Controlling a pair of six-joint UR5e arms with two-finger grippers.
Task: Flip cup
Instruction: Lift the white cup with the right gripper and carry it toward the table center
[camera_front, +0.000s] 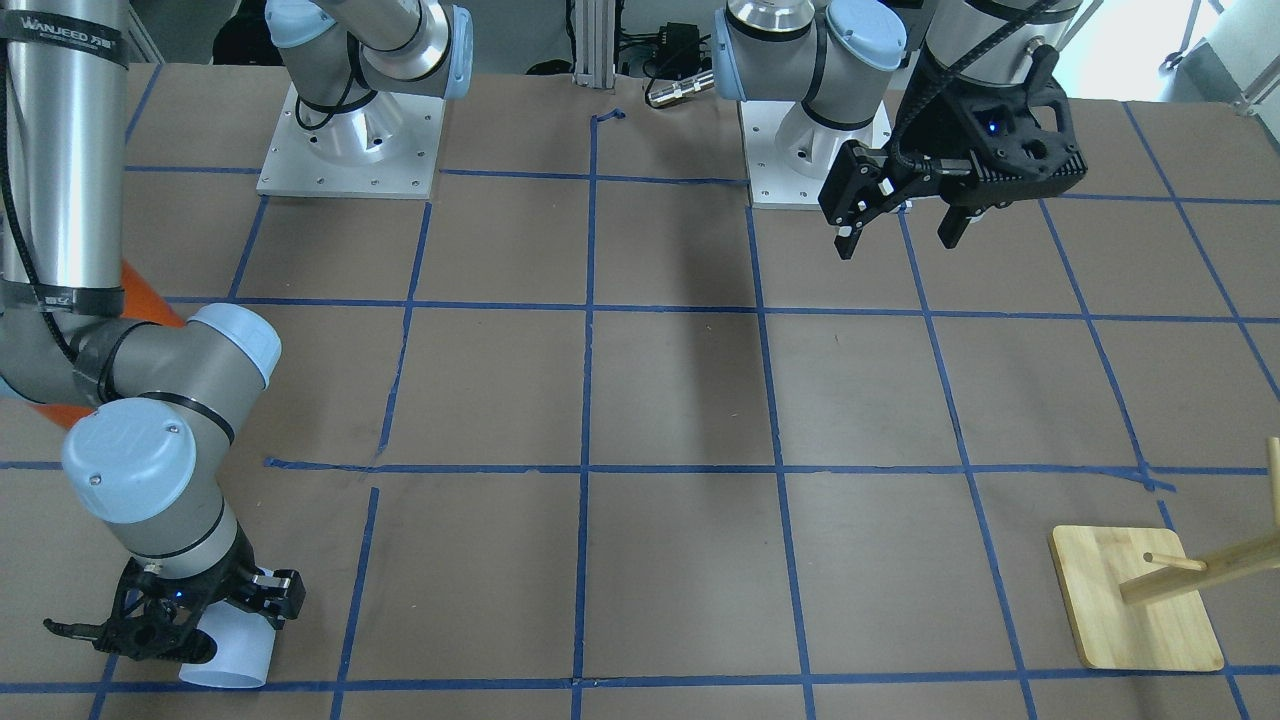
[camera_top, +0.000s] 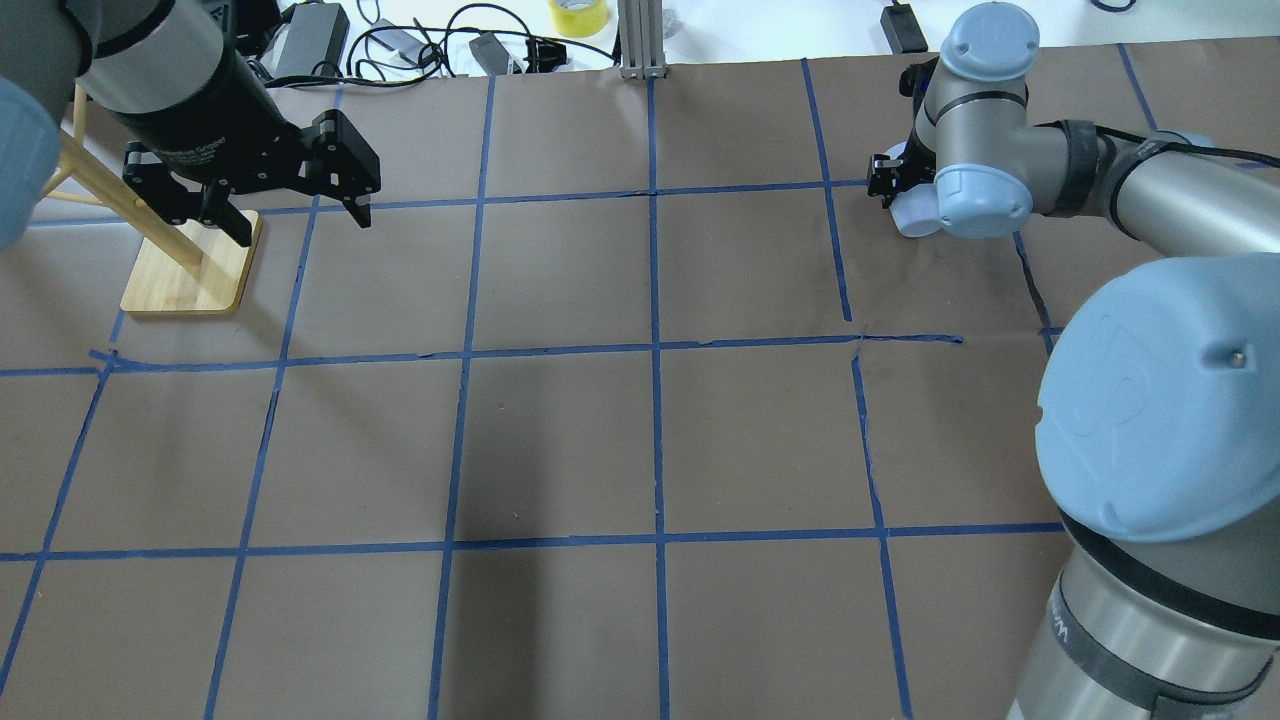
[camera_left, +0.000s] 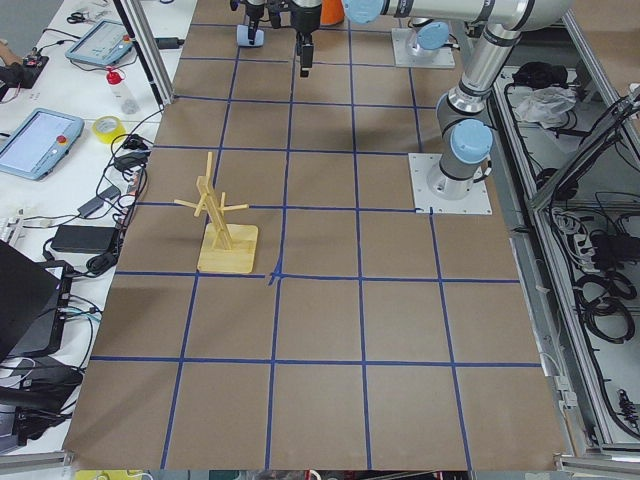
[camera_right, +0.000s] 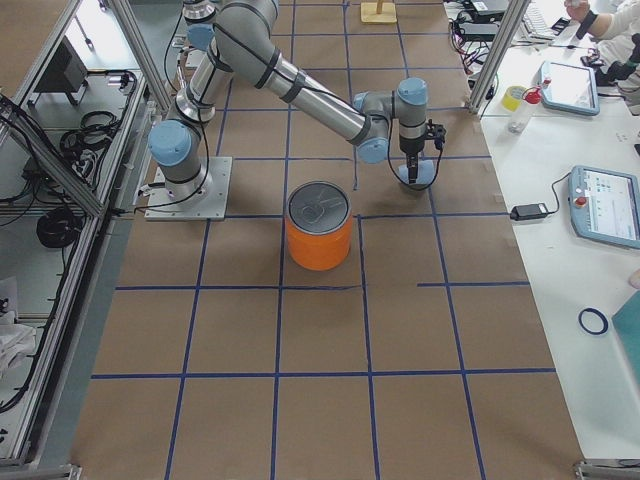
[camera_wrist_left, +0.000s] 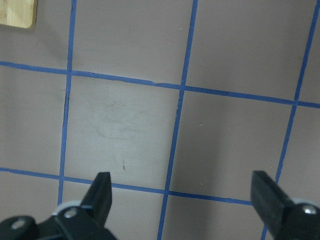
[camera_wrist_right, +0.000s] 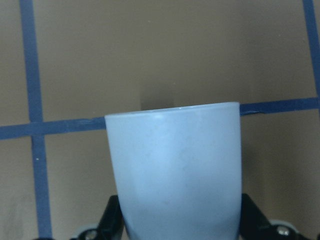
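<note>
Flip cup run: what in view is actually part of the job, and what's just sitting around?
Part of the job:
- cup
- right hand, closed on the cup's sides

Just lying about:
- orange can
- wooden rack
- yellow tape roll
- left hand, open, holding nothing

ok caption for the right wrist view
Right gripper closed on the pale blue cup over a blue-taped brown table

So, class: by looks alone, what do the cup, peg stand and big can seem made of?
The cup looks plastic: smooth, matte, pale blue. The peg stand looks wooden, perhaps bamboo: pale tan, faint grain. The can: likely metal, shiny silver lid; orange body unclear.
</note>
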